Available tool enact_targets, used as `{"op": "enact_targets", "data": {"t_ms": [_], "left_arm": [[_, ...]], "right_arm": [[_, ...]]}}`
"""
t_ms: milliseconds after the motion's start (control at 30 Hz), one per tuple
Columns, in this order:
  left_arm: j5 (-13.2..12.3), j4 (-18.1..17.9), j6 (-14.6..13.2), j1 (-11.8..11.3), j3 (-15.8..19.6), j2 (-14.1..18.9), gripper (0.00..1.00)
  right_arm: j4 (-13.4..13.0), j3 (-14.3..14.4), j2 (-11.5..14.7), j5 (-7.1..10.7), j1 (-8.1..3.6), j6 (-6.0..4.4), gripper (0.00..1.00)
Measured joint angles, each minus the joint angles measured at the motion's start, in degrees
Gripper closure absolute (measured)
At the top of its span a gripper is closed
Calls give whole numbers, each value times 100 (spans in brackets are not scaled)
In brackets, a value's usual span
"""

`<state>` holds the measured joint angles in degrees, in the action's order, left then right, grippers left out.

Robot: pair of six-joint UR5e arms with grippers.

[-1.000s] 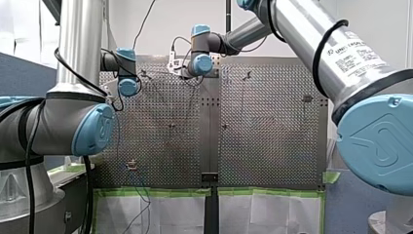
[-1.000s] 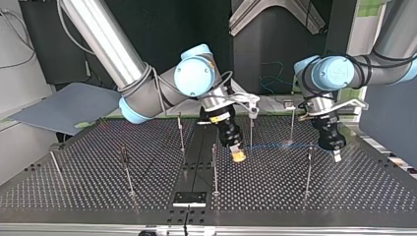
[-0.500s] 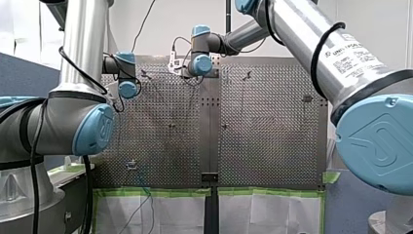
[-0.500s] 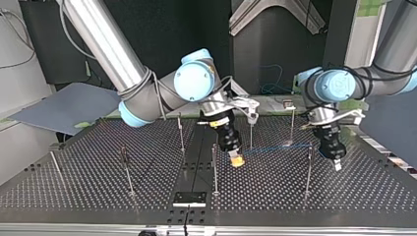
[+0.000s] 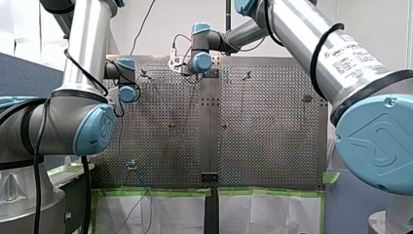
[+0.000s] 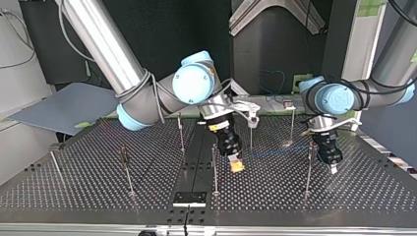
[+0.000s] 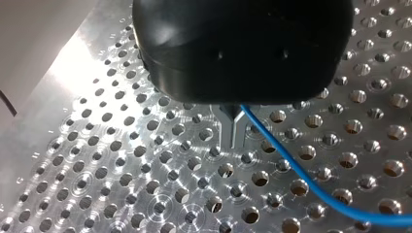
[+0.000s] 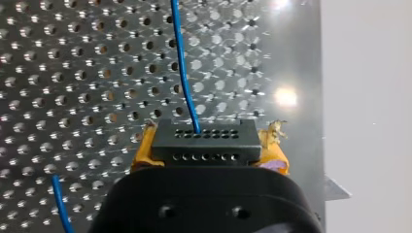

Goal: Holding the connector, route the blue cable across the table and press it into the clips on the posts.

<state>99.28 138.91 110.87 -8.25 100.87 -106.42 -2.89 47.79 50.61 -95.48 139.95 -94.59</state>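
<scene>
Where the right wrist view looks along its own fingers, the right gripper (image 8: 209, 151) clamps the black connector (image 8: 203, 138) between yellow pads (image 8: 145, 153). The cable (image 8: 183, 63) leaves the connector's far face and runs ahead over the table (image 8: 73, 73).

Left wrist view: the left gripper (image 7: 233, 131) has its metal fingers (image 7: 227, 127) almost together. The cable comes out at their root and trails off to one side above the holes.

Top view: the cable is faint, strung between the two grippers and passing a post (image 6: 309, 169) just beside the left gripper.

Against a second ago, both grippers sit lower in the top view, nearer its close edge.

Front view: both grippers are hidden behind the wrists. The wrist views show the grips most clearly.
</scene>
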Motion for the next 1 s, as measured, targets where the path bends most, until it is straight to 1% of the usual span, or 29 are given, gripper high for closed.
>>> {"op": "enact_targets", "data": {"t_ms": [200,300,433,567,833,1000], "left_arm": [[-41,6,29,-15,-6,-3,100],[-46,6,44,-15,-7,-4,100],[-63,6,74,-17,-8,-4,100],[-70,7,104,-17,-6,-6,100],[-72,34,245,-17,-3,-6,100],[-61,172,282,-17,7,-6,100]], "right_arm": [[91,-179,-15,-13,1,-3,100],[178,-286,-24,-21,0,-6,100],[277,-495,-31,-24,-3,-10,100],[323,-661,-35,-24,-4,-11,100],[353,-742,-40,-24,-8,-12,100],[393,-742,-41,-25,-35,-15,100]]}}
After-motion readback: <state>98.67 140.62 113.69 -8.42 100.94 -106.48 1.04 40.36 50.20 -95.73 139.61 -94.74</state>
